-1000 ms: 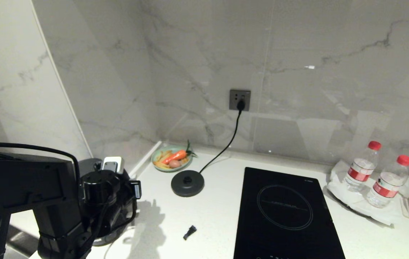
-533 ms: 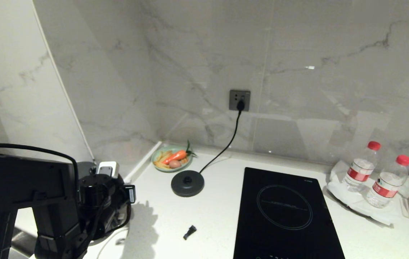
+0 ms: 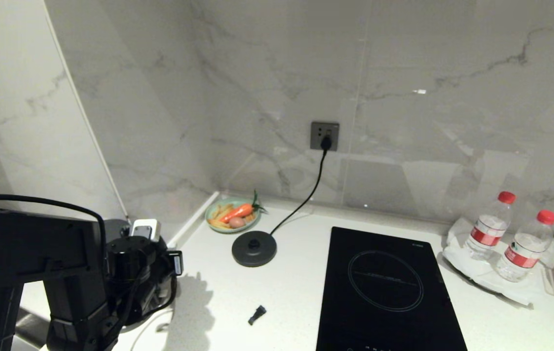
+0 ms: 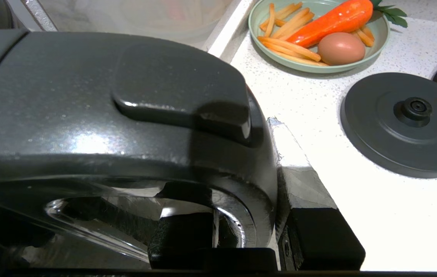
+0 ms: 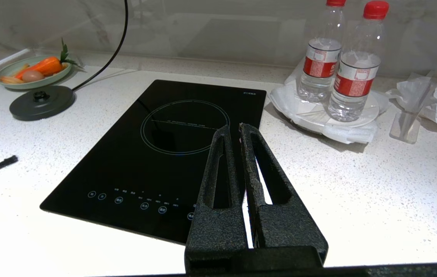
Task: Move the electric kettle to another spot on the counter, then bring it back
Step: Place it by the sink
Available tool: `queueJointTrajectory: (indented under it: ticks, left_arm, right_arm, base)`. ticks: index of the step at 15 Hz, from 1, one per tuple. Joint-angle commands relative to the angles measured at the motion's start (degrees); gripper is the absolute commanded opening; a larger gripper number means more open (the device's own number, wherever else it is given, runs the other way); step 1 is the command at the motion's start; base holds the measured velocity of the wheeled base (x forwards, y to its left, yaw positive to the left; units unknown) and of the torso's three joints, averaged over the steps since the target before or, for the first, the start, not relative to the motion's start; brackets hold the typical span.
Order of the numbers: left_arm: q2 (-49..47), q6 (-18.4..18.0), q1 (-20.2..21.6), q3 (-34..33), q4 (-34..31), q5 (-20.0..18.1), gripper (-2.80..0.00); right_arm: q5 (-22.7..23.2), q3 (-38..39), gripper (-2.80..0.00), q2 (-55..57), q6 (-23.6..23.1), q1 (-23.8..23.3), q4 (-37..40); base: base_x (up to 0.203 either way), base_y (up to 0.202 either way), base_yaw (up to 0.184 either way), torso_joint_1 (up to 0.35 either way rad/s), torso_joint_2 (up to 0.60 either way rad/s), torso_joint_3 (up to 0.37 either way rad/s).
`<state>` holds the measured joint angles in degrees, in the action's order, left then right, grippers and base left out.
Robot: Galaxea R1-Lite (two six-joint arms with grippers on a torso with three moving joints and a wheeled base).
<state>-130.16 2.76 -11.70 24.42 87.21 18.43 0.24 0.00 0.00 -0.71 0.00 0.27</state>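
Head and wrist views of a white speckled surface (image 3: 286,287) set in a marble-walled corner. The left tool (image 4: 276,184) is clenched on the loop handle of the electric kettle (image 4: 126,115), one grey-padded finger (image 4: 299,169) lying against the handle's outer side; in the head view the arm hides most of the kettle at the surface's far left end, near the wall. Whether the kettle rests on the surface or is lifted cannot be told. Its round black base disc (image 3: 254,248) stands empty, well apart to the kettle's right, its cord (image 3: 306,195) running up to a grey wall socket (image 3: 325,135). Just behind the disc sits a green plate (image 3: 218,227) with a carrot (image 3: 237,211), an egg (image 3: 236,222) and fries. A small black piece (image 3: 257,314) lies between the kettle and the black induction hob (image 3: 384,292), whose lettering is too small to read. At far right two red-capped water bottles (image 3: 490,226) with red-and-white labels, text illegible, stand on a white tray. The right tool (image 5: 236,132) hovers over the hob's front edge, fingers pressed together and empty
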Motion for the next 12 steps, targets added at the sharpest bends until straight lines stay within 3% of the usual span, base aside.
queueJointTrajectory:
  ticks: [1,2,12]
  left_arm:
    - [-0.06,-0.03,-0.01,-0.51,0.45,0.2,-1.65]
    - [-0.09,-0.04,-0.07,-1.12,0.45,0.2,0.0]
    - [5.64,0.76,-0.18,-6.44,0.45,-0.06,0.0]
  right_arm:
    - [0.02,0.0,-2.8,0.0,0.0,0.0,0.0]
    - [0.02,0.0,-2.8,0.0,0.0,0.0,0.0]
    - [0.02,0.0,-2.8,0.0,-0.08,0.0,0.0]
  base:
    - [0.0,0.0,0.0,0.0,0.0,0.0]
    - [0.0,0.0,0.0,0.0,0.0,0.0]
    - [0.0,0.0,0.0,0.0,0.0,0.0]
